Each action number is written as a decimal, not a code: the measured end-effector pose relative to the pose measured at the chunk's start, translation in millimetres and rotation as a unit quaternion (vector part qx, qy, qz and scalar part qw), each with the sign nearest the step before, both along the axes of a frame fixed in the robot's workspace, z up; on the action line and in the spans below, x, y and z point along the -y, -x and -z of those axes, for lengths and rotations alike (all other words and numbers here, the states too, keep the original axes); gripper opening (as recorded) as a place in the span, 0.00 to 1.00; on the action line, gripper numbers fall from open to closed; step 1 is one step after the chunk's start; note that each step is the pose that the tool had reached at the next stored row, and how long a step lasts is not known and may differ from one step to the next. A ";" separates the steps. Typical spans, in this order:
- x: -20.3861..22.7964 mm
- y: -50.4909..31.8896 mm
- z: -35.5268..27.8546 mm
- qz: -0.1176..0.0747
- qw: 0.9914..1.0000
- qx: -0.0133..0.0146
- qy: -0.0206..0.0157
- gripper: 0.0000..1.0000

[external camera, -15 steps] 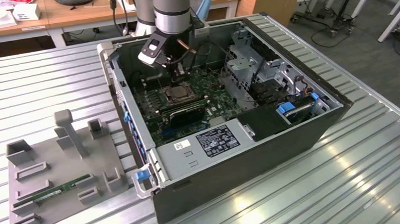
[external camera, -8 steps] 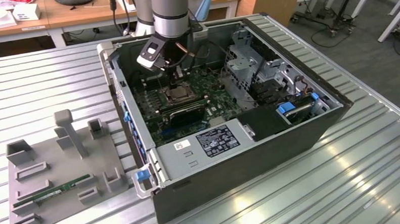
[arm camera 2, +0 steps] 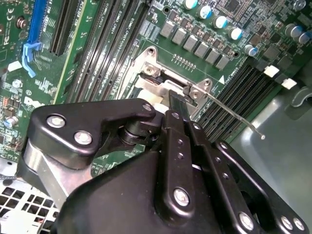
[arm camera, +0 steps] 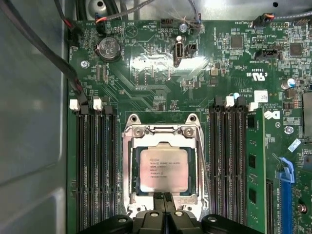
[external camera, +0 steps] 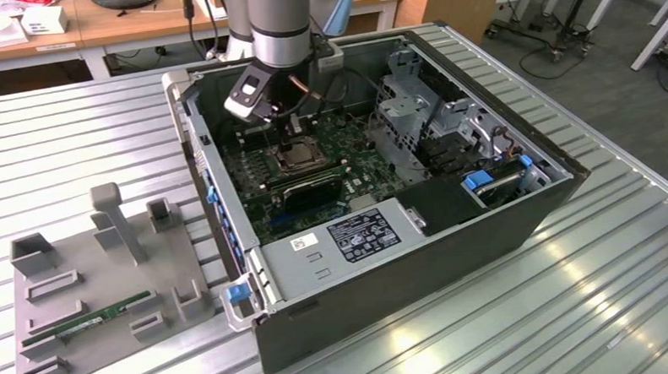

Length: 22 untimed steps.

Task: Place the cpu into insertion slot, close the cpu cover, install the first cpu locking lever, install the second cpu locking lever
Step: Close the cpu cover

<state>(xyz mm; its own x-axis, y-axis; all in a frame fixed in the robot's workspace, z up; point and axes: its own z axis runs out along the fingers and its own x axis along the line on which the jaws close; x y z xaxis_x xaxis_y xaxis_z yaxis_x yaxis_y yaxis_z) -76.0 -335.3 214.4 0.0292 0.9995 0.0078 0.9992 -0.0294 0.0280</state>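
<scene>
Sitting at the socket's edge, the claw (arm camera: 165,196) has its fingers together with nothing seen between them, tips just over the cover (arm camera: 127,165). The cover is down around the cpu (arm camera: 163,169), which lies flat in its slot. 1 lever (arm camera 2: 229,111) angles free beside the tips, unlatched. Step in hand is probably the 1st lever, which needs pushing down and hooking under its tab on the motherboard (arm camera: 146,73).

Bright overhead light, glare streaks on ribbed table (external camera: 564,295)
</scene>
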 end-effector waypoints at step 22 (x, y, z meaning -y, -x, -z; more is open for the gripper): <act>0.0 0.6 10.0 0.000 1.000 0.000 0.000 0.11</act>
<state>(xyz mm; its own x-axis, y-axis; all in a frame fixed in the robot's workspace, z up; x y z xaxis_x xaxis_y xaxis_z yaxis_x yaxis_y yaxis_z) -76.6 -335.3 204.4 0.0292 0.9995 0.0076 0.9992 -0.0294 0.0278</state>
